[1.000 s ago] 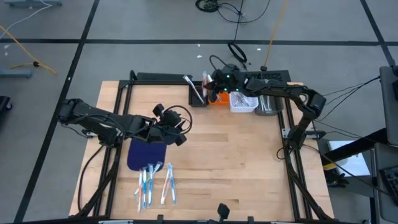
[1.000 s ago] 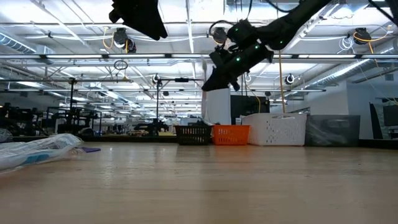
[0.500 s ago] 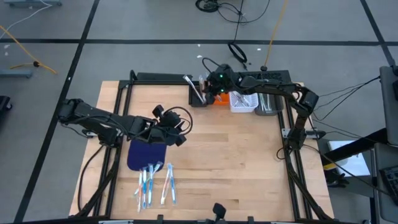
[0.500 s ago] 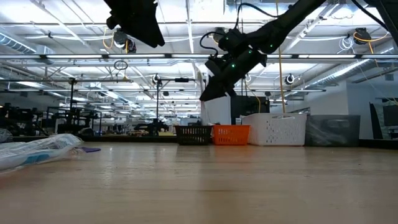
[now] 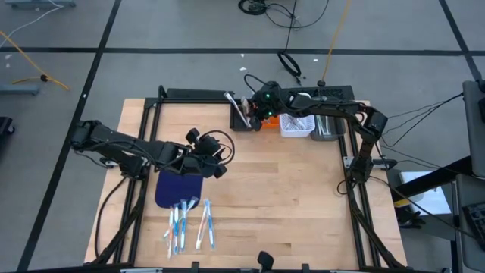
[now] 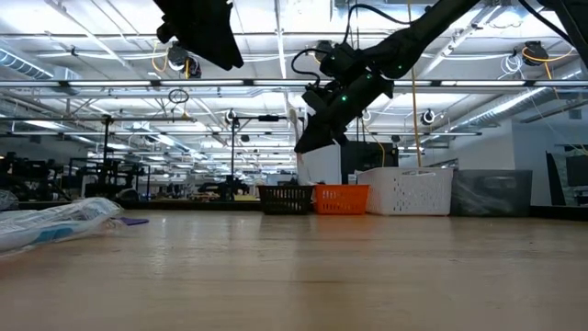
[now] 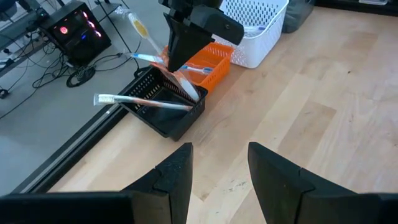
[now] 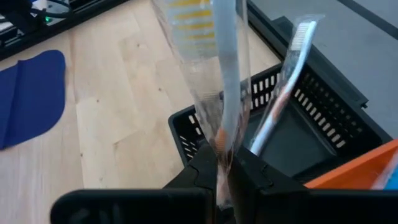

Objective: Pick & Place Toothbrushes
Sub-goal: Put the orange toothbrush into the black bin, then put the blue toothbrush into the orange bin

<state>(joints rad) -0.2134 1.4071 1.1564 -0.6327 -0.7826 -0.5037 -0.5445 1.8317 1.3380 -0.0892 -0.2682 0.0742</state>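
Several wrapped toothbrushes (image 5: 186,224) lie on the table near its front edge, just below the dark blue mat (image 5: 178,188); in the low view they show as a heap (image 6: 55,221). My right gripper (image 5: 254,106) hangs over the black bin (image 5: 241,118), shut on a wrapped toothbrush (image 8: 225,93) with yellow bristles. A second toothbrush (image 5: 233,105) rests in that bin, leaning on its rim (image 8: 283,93). My left gripper (image 7: 217,163) is open and empty, raised above the table beside the mat (image 5: 216,168). My right gripper pinches the wrapped toothbrush between its two fingers at the lower handle (image 8: 221,140), clear wrapper included. The brush runs across the fingers' line, bristle head (image 8: 186,12) farthest from them. It is lifted clear above the black bin (image 7: 163,102).
An orange bin (image 5: 265,120), a white slotted bin (image 5: 295,123) and a grey bin (image 5: 326,126) stand in a row right of the black one at the far edge. Bare wood fills the middle and right of the table (image 5: 288,197).
My right gripper has moved down a little above the black bin, carrying the wrapped toothbrush, and has stayed shut. My left arm has kept still.
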